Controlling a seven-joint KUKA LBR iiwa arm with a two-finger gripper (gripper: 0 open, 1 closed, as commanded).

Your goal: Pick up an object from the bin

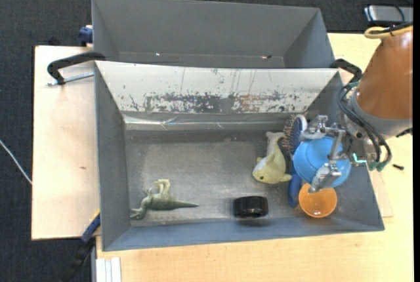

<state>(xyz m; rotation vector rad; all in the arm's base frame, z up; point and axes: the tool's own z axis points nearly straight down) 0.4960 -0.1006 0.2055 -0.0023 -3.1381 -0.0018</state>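
My gripper (pixel 330 151) hangs low at the right end of the bin, right over a blue rounded thing (pixel 306 159) that lies against the right wall. Just below the blue thing sits an orange, see-through round thing (pixel 317 202). A pale yellow soft toy (pixel 272 168) lies to the left of the blue thing. A dark bristly brush (pixel 289 130) sticks up between them. The gripper's metal parts overlap the blue thing, and I cannot make out whether anything is held.
A small black block (pixel 251 207) lies near the front wall in the middle. A green toy lizard (pixel 159 199) lies in the front left corner. The arm with its orange cover reaches in over the right rim.
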